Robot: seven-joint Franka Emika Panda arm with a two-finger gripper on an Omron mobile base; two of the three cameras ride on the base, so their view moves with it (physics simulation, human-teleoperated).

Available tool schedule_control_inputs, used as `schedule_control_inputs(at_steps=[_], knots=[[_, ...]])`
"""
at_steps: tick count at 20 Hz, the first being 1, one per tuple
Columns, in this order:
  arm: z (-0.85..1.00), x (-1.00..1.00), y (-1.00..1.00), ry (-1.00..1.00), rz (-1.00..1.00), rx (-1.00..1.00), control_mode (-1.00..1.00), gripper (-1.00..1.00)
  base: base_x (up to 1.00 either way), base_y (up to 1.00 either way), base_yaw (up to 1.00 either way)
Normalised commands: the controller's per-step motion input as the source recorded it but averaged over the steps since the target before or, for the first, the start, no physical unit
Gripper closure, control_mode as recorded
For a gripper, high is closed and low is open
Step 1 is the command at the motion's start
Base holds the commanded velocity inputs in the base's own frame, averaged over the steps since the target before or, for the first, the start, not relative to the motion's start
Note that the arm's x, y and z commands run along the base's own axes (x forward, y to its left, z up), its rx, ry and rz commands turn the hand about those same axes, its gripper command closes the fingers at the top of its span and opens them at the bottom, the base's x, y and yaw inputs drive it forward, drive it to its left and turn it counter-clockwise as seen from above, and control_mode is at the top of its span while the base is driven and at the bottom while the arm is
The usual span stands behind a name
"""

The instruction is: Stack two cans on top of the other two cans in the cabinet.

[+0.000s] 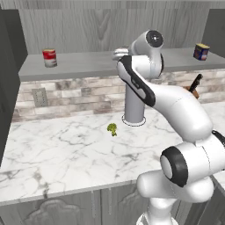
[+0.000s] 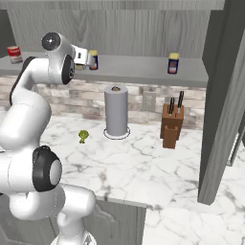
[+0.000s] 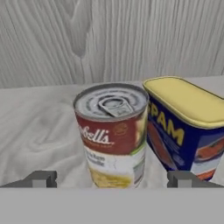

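My pincer (image 3: 112,179) stands wide open and holds nothing; in the hand view its two dark tips (image 3: 40,179) rise at the lower left and lower right of the frame, with the red-and-pale-yellow can (image 3: 112,133) upright between them at the centre. Its silver lid with the pull tab faces up. Just beside it, to the right of the frame, stands a dark blue can (image 3: 186,127) with a yellow top and a red mark; whether the two touch I cannot tell. Both sit on the flat grey shelf (image 3: 39,127) of the cabinet (image 3: 109,39), whose wood-grain back wall spans the upper half of that view. In the right base view my hand reaches to the shelf at the upper left of the frame, where the same blue can (image 2: 93,60) shows just past it. A second dark blue can (image 2: 173,63) stands well apart, right of centre on the shelf, and appears at the upper right of the left base view too (image 1: 201,52). The red-and-white can (image 1: 49,57) stands at the upper left of the left base view, alone on the shelf, and at the far upper left edge of the right base view (image 2: 15,54). Below, on the white marble worktop (image 1: 66,154), a grey paper-towel roll (image 2: 116,111) stands upright, a small green thing (image 1: 112,129) lies near it, and a brown knife block (image 2: 172,125) stands to the right.
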Motion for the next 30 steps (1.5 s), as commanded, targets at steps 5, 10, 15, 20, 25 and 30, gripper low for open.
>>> schedule_control_inputs(at_steps=[5, 10, 15, 20, 25, 30], knots=[[-0.02, 0.3, 0.07, 0.0, -0.08, 0.06, -1.0, -1.0, 0.0, 0.0, 0.0], [-0.04, 0.25, 0.03, 0.0, -0.07, 0.03, -1.0, -1.0, 0.0, 0.0, 0.0], [-0.02, 0.26, 0.01, 0.0, -0.05, 0.02, -1.0, -1.0, 0.0, 0.0, 0.0], [-0.06, 0.08, 0.01, 0.0, -0.04, 0.03, -1.0, -1.0, 0.0, 0.0, 0.0], [-0.1, 0.0, 0.0, 0.0, -0.02, 0.03, -1.0, 1.0, 0.0, 0.0, 0.0], [-0.08, -0.04, 0.0, 0.0, 0.0, 0.06, -1.0, 1.0, 0.0, 0.0, 0.0]])
